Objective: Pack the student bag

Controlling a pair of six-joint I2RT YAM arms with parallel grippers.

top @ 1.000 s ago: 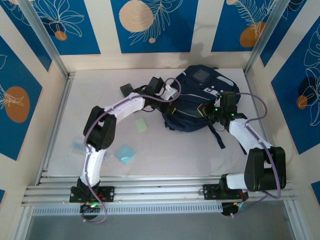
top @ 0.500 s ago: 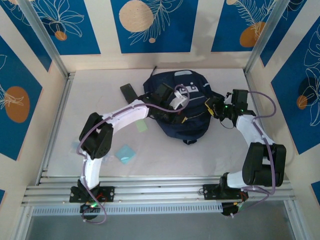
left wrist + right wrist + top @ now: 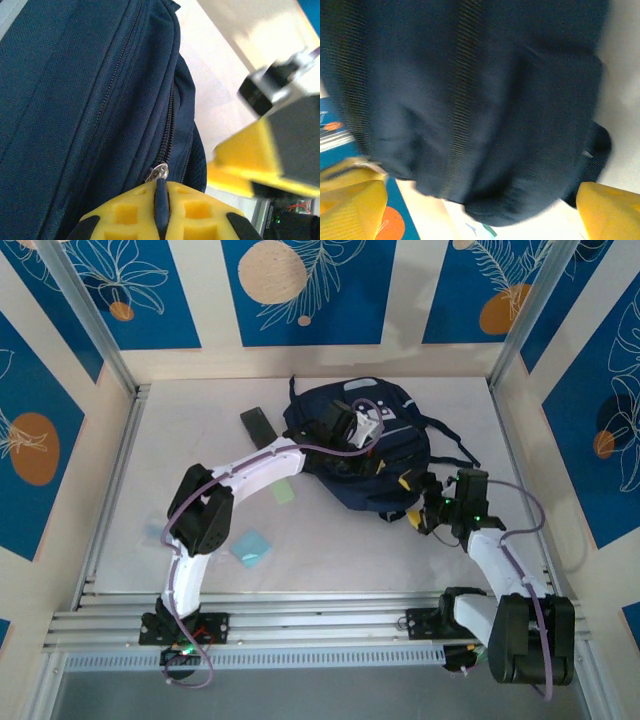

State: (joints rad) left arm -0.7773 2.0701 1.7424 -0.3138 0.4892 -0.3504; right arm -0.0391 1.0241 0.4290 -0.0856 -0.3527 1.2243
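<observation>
The student bag (image 3: 400,455) lies far-centre on the tabletop (image 3: 200,440). It is soft, limp fabric, bulky, and likely to sag when lifted. My left tool (image 3: 161,212) pinches its zipper pull (image 3: 160,187). My right tool (image 3: 414,498) is spread at the bag's near-right edge. Best holds: that pull or the straps (image 3: 455,445).

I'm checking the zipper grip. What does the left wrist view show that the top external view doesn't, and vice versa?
Left wrist: the zipper pull, pinched in the shut left claw, and the zipper line up close. Top external: a dark flat item, a pale green card and a teal square. Both: the navy student bag and both claws.
</observation>
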